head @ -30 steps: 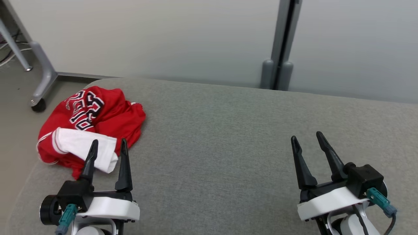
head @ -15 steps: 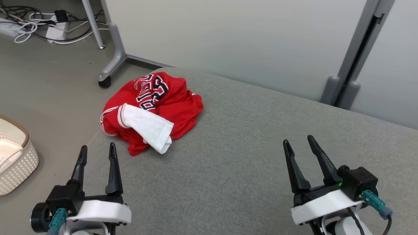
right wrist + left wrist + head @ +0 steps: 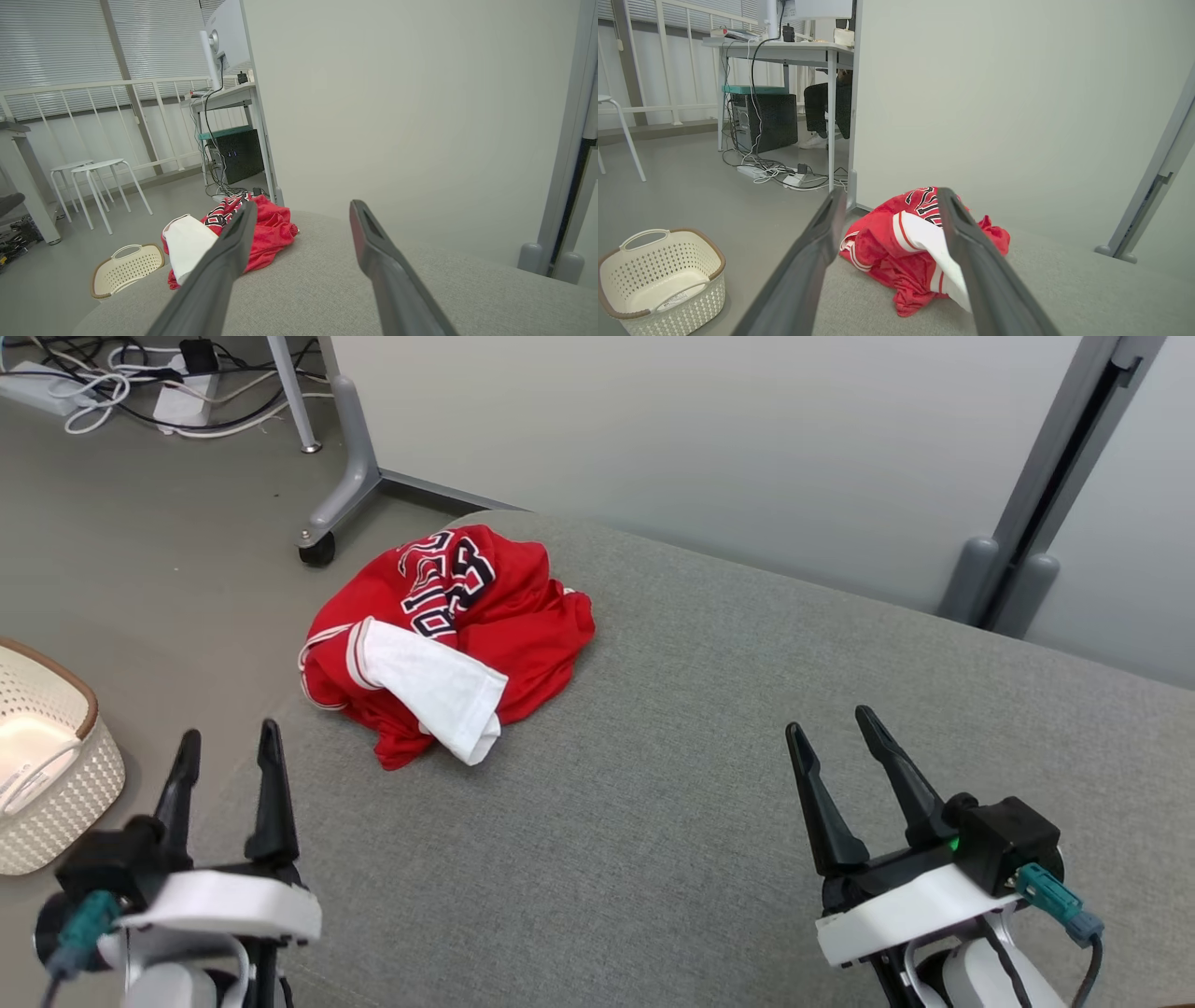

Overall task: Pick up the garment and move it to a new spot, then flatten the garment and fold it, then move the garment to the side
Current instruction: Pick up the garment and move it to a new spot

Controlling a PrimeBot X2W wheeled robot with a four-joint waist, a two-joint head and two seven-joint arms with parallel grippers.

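Observation:
The garment is a crumpled red jersey with black-and-white lettering and a white sleeve, heaped at the far left corner of the grey padded surface. It also lies ahead in the left wrist view as the garment and to the left in the right wrist view as the garment. My left gripper stands open at the lower left, short of the garment and apart from it. At the lower right my right gripper is open and holds nothing.
A white perforated basket stands on the floor left of the padded surface. A desk leg on a caster and a tangle of cables lie behind it. A pale partition wall runs along the far edge.
The head camera has turned left, bringing the basket and floor into view and shifting the garment toward the middle. The left gripper, earlier overlapping the garment's near edge, now sits back from it.

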